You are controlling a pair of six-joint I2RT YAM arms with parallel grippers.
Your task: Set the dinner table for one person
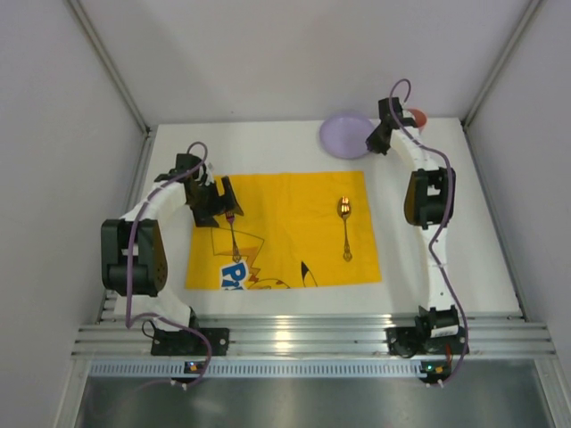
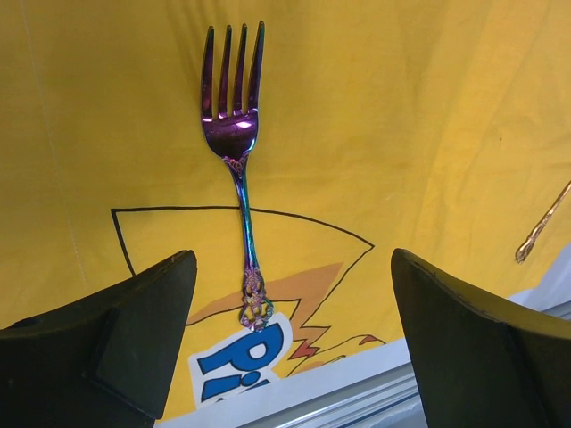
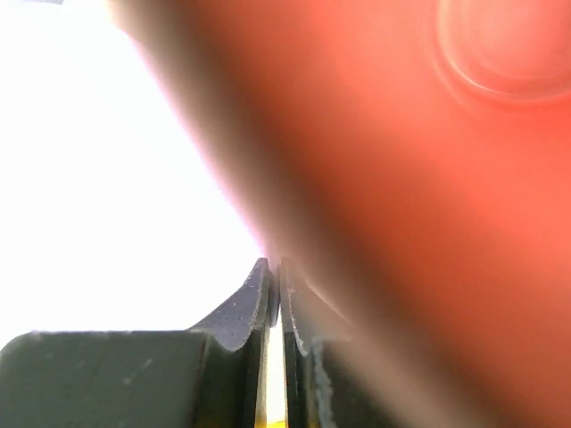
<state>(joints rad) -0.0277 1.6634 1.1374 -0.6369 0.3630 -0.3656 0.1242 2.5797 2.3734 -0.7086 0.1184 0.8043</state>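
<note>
A yellow cartoon placemat (image 1: 285, 201) lies on the white dinner table (image 1: 464, 259). An iridescent fork (image 1: 233, 234) lies on the placemat's left part and a gold spoon (image 1: 344, 227) on its right part. My left gripper (image 1: 219, 201) is open and empty, hovering over the fork's head end. In the left wrist view the fork (image 2: 241, 160) lies between the spread fingers of the left gripper (image 2: 294, 259), apart from both. My right gripper (image 1: 378, 135) is at the right rim of a purple plate (image 1: 343, 134) at the back. Its tips (image 3: 275, 290) are pressed together on a thin edge.
A red-orange object (image 1: 417, 116) stands at the back right, right behind the right wrist; it fills the right wrist view as a blur (image 3: 428, 178). The spoon's handle (image 2: 542, 223) shows at the right of the left wrist view. Enclosure walls surround the table.
</note>
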